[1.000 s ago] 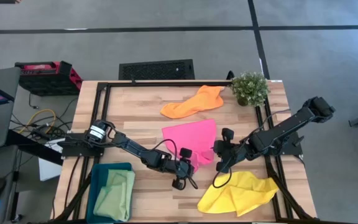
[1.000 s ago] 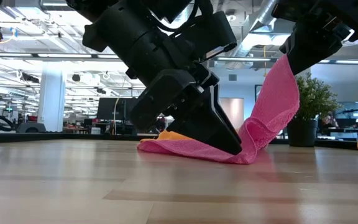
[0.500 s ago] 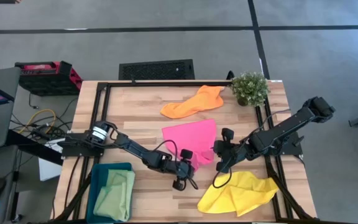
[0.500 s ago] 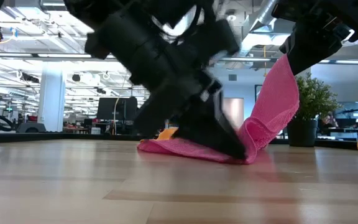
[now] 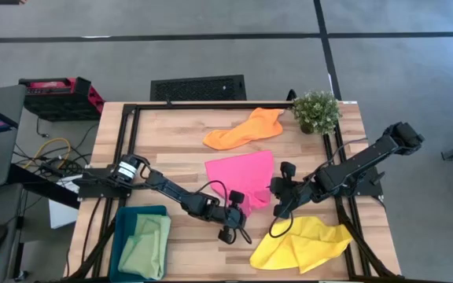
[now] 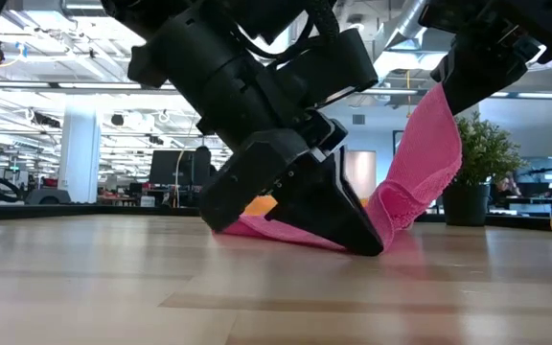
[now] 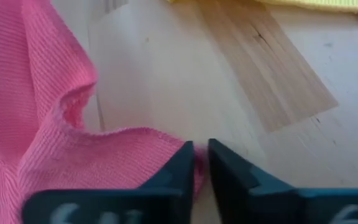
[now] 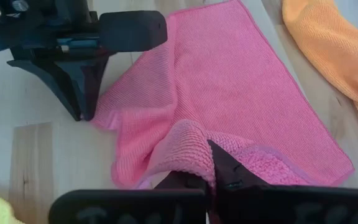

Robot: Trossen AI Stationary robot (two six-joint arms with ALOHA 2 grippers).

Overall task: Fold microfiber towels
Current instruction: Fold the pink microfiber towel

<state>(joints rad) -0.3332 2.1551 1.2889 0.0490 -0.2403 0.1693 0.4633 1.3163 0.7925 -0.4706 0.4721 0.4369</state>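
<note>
Hot pink towel [image 5: 242, 174] mid-bench, left gripper [image 7: 201, 163] low on the bench with jaws nipped together on its near corner, right gripper [image 8: 211, 177] raised, jaws clamped on the other near corner, orange towel [image 5: 246, 128] beyond, yellow towel [image 5: 303, 244] nearer.

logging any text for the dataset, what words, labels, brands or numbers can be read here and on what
None reads clearly.
Left gripper, left wrist view: pale marks on its dark body, cut off by the picture's edge, perhaps a "6", not certain.
Pink towel, orange towel, yellow towel, green towel and teal bin: no print visible.
Room behind, low view: any signs too small to read.
</note>
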